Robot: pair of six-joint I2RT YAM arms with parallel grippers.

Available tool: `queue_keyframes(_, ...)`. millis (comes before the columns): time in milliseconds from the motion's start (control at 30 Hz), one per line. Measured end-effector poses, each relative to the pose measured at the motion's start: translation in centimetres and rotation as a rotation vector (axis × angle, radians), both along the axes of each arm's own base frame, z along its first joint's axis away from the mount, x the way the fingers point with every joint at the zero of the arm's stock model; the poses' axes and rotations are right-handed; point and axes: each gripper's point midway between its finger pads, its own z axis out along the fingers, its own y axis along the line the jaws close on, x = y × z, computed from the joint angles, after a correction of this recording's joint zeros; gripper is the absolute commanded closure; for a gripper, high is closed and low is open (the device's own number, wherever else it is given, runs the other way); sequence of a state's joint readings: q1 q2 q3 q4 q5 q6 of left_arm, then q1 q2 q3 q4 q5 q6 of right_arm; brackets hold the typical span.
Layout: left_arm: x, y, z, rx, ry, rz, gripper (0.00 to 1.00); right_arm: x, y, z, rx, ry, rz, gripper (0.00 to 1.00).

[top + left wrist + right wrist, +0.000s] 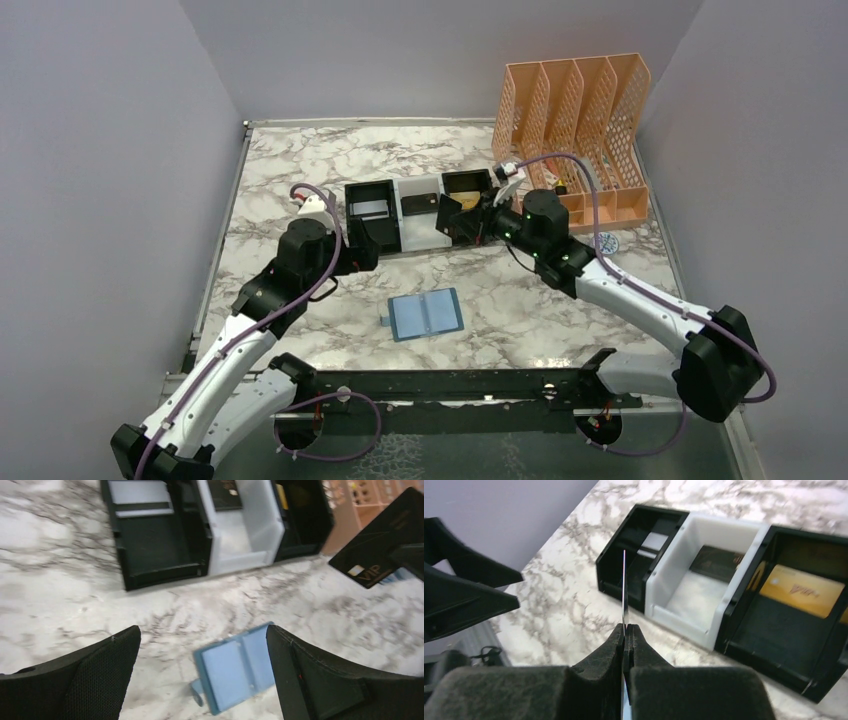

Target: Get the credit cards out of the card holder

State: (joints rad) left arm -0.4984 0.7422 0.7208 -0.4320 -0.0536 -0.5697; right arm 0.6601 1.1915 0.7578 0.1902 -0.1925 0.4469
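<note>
The left gripper (pixel 202 630) gapes wide near the open card holder (pixel 235 667). The right gripper (pixel 625 630) pinches a black credit card (pixel 380 540) reading "VIP" — beside the tray (pixel 260 530), orange rack (pixel 575 95) behind.

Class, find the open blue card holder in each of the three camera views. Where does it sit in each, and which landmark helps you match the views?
Top external: the card holder lies open near the picture's centre, on the table.
Left wrist: the card holder is at low centre, lying open.
Right wrist: just a sliver of blue at bottom centre, mostly hidden behind the gripper fingers.
Shared landmark: the three-compartment tray, seen in all three views.
</note>
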Motion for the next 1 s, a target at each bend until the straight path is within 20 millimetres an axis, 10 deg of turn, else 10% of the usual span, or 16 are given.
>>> queue_keyframes(433,1.1,7.0,-1.7,0.317,0.004,0.251,0.01,6.2,5.0,-4.2,-0.465,-0.314,0.048,0.99)
queue_keyframes(1000,0.7,9.7,0.1,0.348,-0.067,0.376,0.01,15.5,7.1,-11.3,-0.955,-0.505,0.02,0.99)
